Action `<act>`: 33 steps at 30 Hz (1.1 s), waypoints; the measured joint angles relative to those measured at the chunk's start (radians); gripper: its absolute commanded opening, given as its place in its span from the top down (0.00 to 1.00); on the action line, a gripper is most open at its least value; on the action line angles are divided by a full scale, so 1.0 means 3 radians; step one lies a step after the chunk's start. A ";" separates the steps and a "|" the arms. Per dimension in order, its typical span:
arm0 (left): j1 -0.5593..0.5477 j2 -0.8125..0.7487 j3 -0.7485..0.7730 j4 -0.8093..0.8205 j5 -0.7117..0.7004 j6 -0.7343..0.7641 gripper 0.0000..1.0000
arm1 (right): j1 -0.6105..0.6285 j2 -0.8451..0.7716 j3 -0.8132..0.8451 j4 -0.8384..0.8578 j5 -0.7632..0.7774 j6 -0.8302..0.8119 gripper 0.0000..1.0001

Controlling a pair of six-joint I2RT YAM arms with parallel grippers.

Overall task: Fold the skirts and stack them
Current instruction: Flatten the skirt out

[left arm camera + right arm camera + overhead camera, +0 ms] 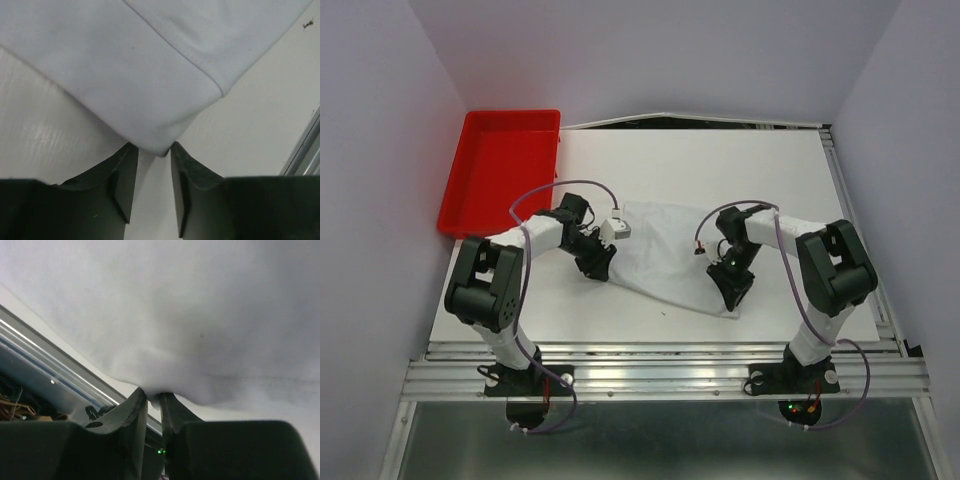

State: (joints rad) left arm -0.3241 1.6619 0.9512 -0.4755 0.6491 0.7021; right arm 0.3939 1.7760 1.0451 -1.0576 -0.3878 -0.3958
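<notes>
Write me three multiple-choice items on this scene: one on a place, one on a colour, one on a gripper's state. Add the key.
1. Where does the red tray sit?
A. at the far left corner of the table
B. at the near right edge
C. between the two arm bases

2. What colour is the skirt?
A. red
B. black
C. white

3. How is the right gripper?
A. wide open over the tray
B. shut on the skirt's edge
C. shut on the tray's rim

Key:
1 A: the top view shows the tray at the far left corner.
2 C: the cloth is white in all three views.
3 B: the right wrist view shows cloth pinched between its nearly closed fingers.
</notes>
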 measured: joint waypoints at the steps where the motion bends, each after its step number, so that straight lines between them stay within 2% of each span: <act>1: -0.0001 0.0025 0.0023 0.0000 0.0014 0.0006 0.83 | 0.0000 0.0029 0.0031 0.0043 0.0011 0.0010 0.97; 2: -0.0004 0.0045 0.0053 -0.0009 0.0037 0.0015 0.87 | 0.0000 0.0045 0.0051 0.0085 0.0022 0.0004 0.99; 3: -0.0004 0.0050 0.0078 -0.0018 0.0065 0.0027 0.97 | -0.0003 0.0045 0.0065 0.0106 0.0032 0.0010 0.99; 4: -0.0004 0.0050 0.0089 -0.0048 0.0095 0.0041 1.00 | -0.0019 0.0038 0.0080 0.0112 0.0037 0.0005 0.99; 9: 0.0041 -0.0058 0.0247 -0.0317 0.0230 0.0120 1.00 | -0.0350 -0.0121 0.0197 0.0047 0.0048 -0.0130 0.99; 12: 0.0060 -0.0181 0.0458 -0.0623 0.0291 0.0182 1.00 | -0.0790 -0.0219 0.0547 -0.0034 0.0075 -0.0271 0.99; 16: 0.0055 -0.0066 0.0928 -0.0804 0.0402 0.0169 1.00 | -0.1118 -0.0135 0.1116 -0.0066 0.0076 -0.0407 0.99; 19: 0.0060 0.0273 0.1311 -0.0806 0.0421 0.0051 1.00 | -0.1130 0.0022 0.1315 -0.0104 0.0050 -0.0454 0.91; 20: 0.0060 0.0352 0.1371 -0.0800 0.0420 0.0027 1.00 | -0.1130 0.0106 0.1331 -0.0103 0.0047 -0.0470 0.83; 23: 0.0061 0.0903 0.1685 -0.0772 0.0388 -0.0118 0.76 | -0.1110 0.0318 0.1331 -0.0114 0.0062 -0.0487 0.52; 24: 0.0061 0.1017 0.1719 -0.0745 0.0360 -0.0155 0.72 | -0.1109 0.0383 0.1331 -0.0111 0.0076 -0.0486 0.45; 26: 0.0061 0.1189 0.1722 -0.0721 0.0271 -0.0266 0.61 | -0.1110 0.0451 0.1331 -0.0108 0.0139 -0.0482 0.44; 30: 0.0081 0.1183 0.1685 -0.0668 0.0114 -0.0399 0.48 | -0.1110 0.0370 0.1322 -0.0076 0.0228 -0.0500 0.44; 33: 0.0093 0.0879 0.1545 -0.0610 -0.0011 -0.0370 0.46 | -0.1110 0.0064 0.1225 -0.0013 0.0253 -0.0637 0.48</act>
State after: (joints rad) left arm -0.2962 1.9255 1.4147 -0.6586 0.6456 0.5911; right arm 0.0608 1.7950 1.4124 -1.0615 -0.3119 -0.5869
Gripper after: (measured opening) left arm 0.519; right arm 0.554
